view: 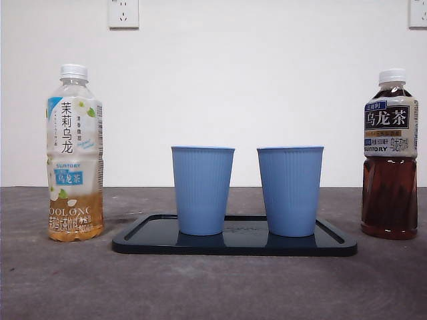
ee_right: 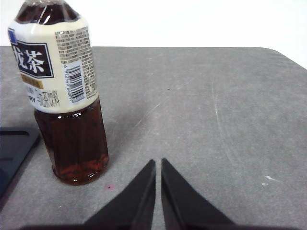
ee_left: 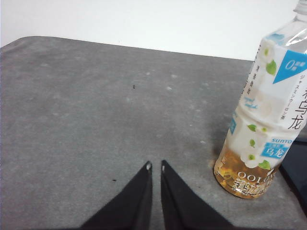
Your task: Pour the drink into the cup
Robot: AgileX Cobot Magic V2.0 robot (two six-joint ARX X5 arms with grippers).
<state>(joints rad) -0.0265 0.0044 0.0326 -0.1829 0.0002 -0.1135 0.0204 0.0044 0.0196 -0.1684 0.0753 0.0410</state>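
Bench [view: 213, 287] of grey felt carries a dark rectangular tray [view: 233, 245] mid-way, two ribbed blue plastic cups [view: 202, 190] [view: 290, 191] upright on it. Pale jasmine-oolong bottle [view: 75, 153] stands toward one side edge, dark oolong tea bottle [view: 390, 155] toward the other, both capped. Left gripper [ee_left: 155, 166] hangs pinched together, empty, near the pale bottle [ee_left: 261, 124]. Right gripper [ee_right: 158, 163] likewise, empty, near the dark bottle [ee_right: 62, 96].

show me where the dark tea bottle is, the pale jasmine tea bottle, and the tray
dark tea bottle [view: 389, 207], front view, on its dark lower body.
pale jasmine tea bottle [view: 75, 143], front view, on its label.
tray [view: 233, 245], front view, on its front rim.
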